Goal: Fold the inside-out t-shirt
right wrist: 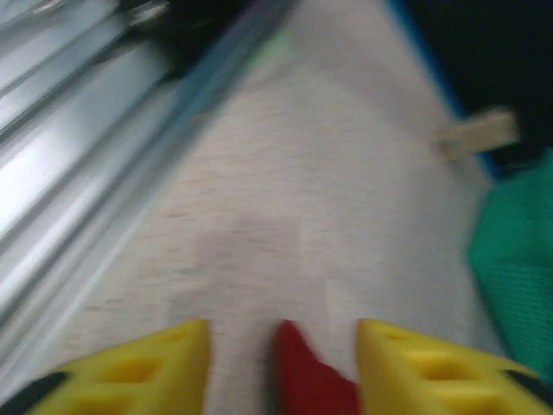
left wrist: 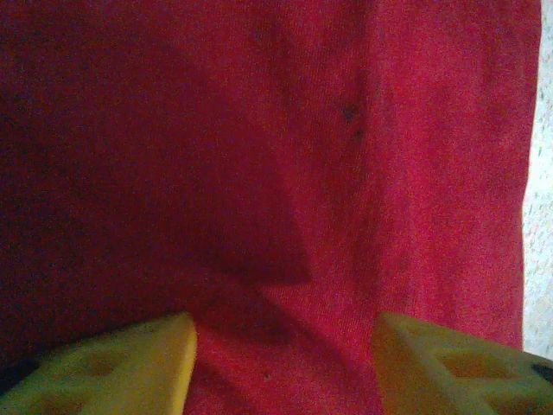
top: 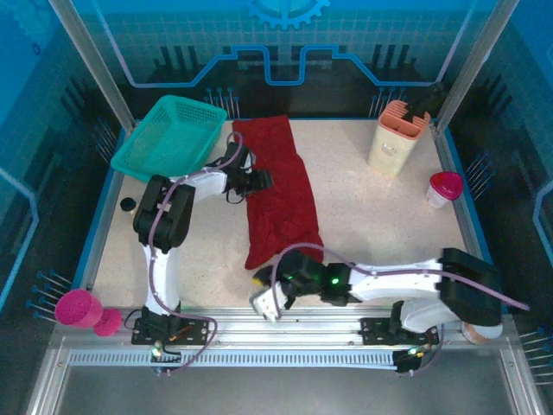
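Observation:
The inside-out t-shirt (top: 281, 186) lies as a long dark red strip down the middle of the table, running from the back edge toward the front. My left gripper (top: 257, 181) is over the strip's left edge about halfway down. In the left wrist view its yellow fingers (left wrist: 130, 367) stand apart over flat red cloth (left wrist: 363, 173), holding nothing. My right gripper (top: 262, 278) hovers at the shirt's near left corner. It is open, and a red tip of cloth (right wrist: 307, 380) lies loose between its fingers (right wrist: 138, 367) on the table.
A teal basket (top: 168, 137) stands at the back left, close to the left arm. A beige holder (top: 396, 137) and a pink-lidded cup (top: 444, 188) stand at the right. A pink dumbbell-shaped object (top: 82, 311) lies outside the front left. A metal rail (top: 285, 324) runs along the near edge.

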Controlling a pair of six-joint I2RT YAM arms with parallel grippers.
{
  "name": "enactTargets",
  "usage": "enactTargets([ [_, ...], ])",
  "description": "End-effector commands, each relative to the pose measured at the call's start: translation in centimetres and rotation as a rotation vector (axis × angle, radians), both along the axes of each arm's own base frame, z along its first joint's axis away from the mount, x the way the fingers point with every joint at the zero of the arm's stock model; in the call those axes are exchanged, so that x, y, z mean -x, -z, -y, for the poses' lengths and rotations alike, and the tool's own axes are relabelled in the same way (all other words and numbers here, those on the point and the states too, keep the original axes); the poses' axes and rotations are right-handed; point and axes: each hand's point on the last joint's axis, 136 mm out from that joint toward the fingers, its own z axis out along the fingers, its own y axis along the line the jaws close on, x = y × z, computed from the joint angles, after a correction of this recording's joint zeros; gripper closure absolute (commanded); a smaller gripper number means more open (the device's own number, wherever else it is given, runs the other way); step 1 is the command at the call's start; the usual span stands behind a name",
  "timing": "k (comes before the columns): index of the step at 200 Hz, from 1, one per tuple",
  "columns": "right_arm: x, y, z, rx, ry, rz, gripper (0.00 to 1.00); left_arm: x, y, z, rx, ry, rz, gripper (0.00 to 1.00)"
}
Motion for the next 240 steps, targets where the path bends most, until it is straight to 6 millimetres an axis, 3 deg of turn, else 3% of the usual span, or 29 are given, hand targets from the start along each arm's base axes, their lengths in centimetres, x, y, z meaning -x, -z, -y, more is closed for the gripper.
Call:
enactTargets([
  [1, -7.2, -7.0, 3.7, -0.457, 0.482, -0.429, 0.34, 2.5, -3.7, -2.1, -0.055, 0.023, 0.039, 0.38],
  [15, -11.1, -4.2, 9.0, -0.492, 0.856, -0.712, 0.33, 3.6, -5.7, -2.4, -0.055, 0.030, 0.053, 0.37],
  [35, -11.7, 0.6, 14.2, -0.405, 1.211, -1.080, 0.37, 7.7, -6.5, -2.0, -0.026, 0.054, -0.005, 0.36],
  [45, -10.8, 2.6, 16.0, -0.331, 1.352, -1.221, 0.37, 10.7, -6.2, -1.5, -0.028, 0.076, -0.035, 0.36],
  [73, -5.6, 6.9, 19.3, -0.042, 1.567, -1.467, 0.32, 21.3, -3.3, -0.3, -0.072, 0.173, -0.166, 0.34],
  [83, -4.2, 7.6, 19.8, 0.011, 1.586, -1.555, 0.32, 24.5, -2.3, -0.4, -0.089, 0.194, -0.214, 0.32],
  [93, -3.6, 8.0, 19.5, 0.031, 1.548, -1.626, 0.33, 26.5, -1.5, -0.3, -0.071, 0.186, -0.232, 0.31],
  [117, -4.7, 8.0, 17.8, 0.001, 1.386, -1.673, 0.41, 27.6, -0.9, 1.6, 0.064, 0.177, -0.191, 0.31],
  [142, -6.6, 8.9, 16.4, 0.019, 1.310, -1.658, 0.47, 27.3, -0.4, 2.6, 0.013, 0.231, -0.144, 0.30],
  [170, -7.5, 10.6, 15.5, 0.021, 1.284, -1.670, 0.51, 26.5, -0.3, 4.2, -0.012, 0.277, -0.111, 0.29],
  [184, -7.8, 11.1, 15.5, 0.021, 1.284, -1.656, 0.63, 25.9, 0.1, 5.0, -0.010, 0.293, -0.091, 0.31],
  [191, -7.9, 11.1, 15.4, 0.021, 1.280, -1.649, 0.73, 25.6, 0.5, 5.0, -0.028, 0.293, -0.093, 0.40],
  [205, -8.0, 10.4, 15.3, 0.011, 1.261, -1.642, 0.89, 25.6, 0.4, 5.4, -0.049, 0.344, -0.105, 0.87],
  [211, -7.8, 9.9, 15.5, 0.010, 1.260, -1.634, 0.93, 25.9, 0.0, 5.7, -0.047, 0.380, -0.111, 0.99],
  [218, -7.7, 9.3, 15.9, 0.013, 1.269, -1.612, 1.00, 26.3, -0.5, 5.6, -0.050, 0.397, -0.115, 1.00],
  [240, -7.1, 7.3, 16.9, 0.028, 1.287, -1.558, 1.00, 27.8, -2.8, 3.9, -0.041, 0.361, -0.135, 1.00],
])
